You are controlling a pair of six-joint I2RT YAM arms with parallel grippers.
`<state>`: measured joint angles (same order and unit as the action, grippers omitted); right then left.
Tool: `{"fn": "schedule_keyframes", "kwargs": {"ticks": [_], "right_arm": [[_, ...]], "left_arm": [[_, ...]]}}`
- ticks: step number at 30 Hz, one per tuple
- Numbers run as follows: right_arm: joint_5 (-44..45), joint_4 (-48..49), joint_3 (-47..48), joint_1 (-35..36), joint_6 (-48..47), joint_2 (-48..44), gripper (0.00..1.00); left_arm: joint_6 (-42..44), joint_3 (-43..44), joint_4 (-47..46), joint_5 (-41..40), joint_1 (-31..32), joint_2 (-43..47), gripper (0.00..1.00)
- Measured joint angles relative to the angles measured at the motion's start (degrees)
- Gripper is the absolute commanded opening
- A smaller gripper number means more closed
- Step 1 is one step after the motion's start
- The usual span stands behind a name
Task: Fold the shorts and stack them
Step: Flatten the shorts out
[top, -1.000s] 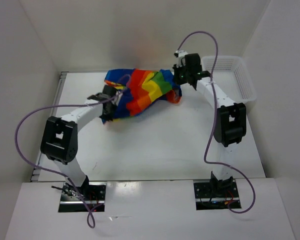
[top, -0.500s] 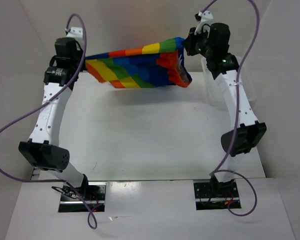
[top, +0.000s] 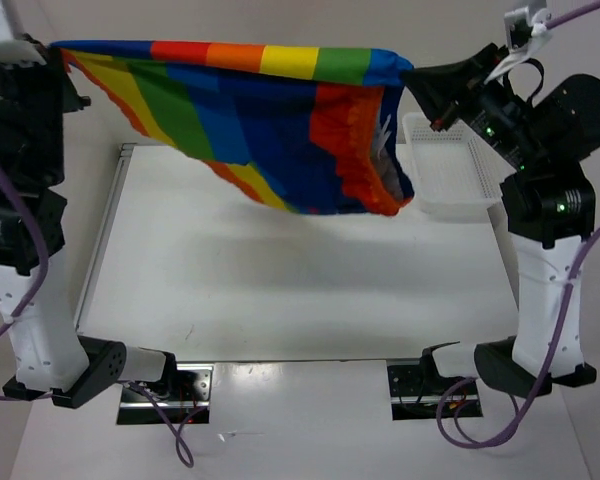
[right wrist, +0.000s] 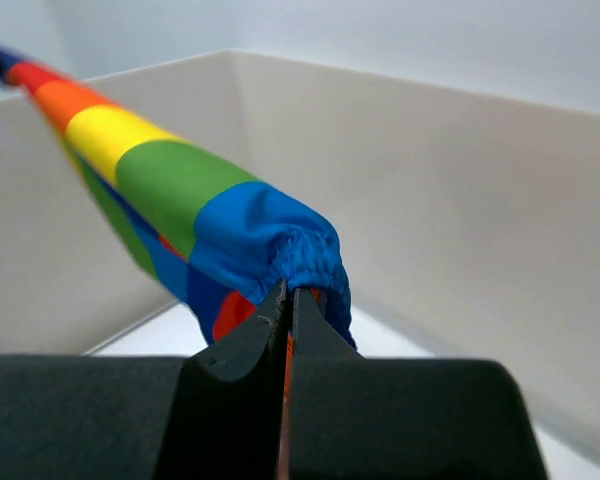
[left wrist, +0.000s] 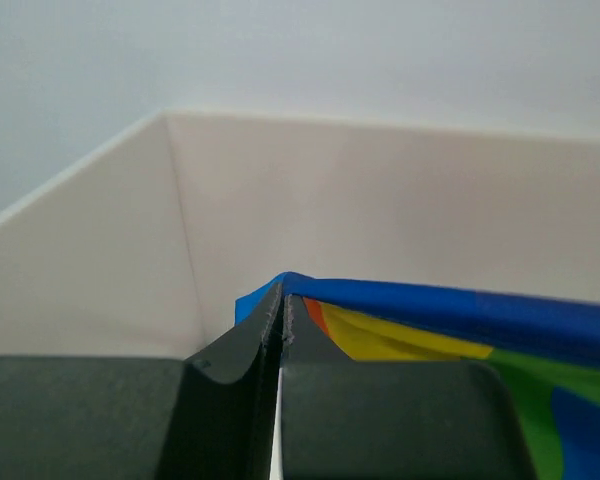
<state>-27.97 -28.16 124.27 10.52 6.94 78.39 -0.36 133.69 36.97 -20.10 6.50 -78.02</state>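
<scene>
The rainbow-striped shorts (top: 280,120) hang stretched in the air, high above the white table (top: 300,290), with a side edge pulled taut along the top. My left gripper (top: 52,48) is shut on the shorts' left top corner; in the left wrist view (left wrist: 282,292) the blue edge (left wrist: 450,310) runs out from the pinched tips. My right gripper (top: 412,75) is shut on the right top corner; in the right wrist view (right wrist: 288,295) the gathered blue waistband (right wrist: 280,245) sits in the jaws. The lower part hangs loose, with red cloth at the right.
A white mesh basket (top: 450,170) stands at the table's far right, just below and behind the shorts' right end. White walls (top: 280,20) enclose the table at back and sides. Purple cables loop from both arms.
Both arms have risen and spread apart, lifting the shorts from a bunched heap on the table to a wide, taut spread held high.
</scene>
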Motion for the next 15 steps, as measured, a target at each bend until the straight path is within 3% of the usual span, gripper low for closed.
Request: {"fn": "schedule_keyframes", "kwargs": {"ticks": [8,15], "right_arm": [[-9.5,4.6,-18.7,-0.1,11.9,-8.5,0.0],[-1.5,5.0,-22.6,-2.1,10.6,4.7,0.0]], "left_arm": [[0.0,10.2,-1.9,-1.3,-0.1,-5.6,0.0],[0.1,12.8,-1.8,1.0,-1.0,-27.1,0.0]]}}
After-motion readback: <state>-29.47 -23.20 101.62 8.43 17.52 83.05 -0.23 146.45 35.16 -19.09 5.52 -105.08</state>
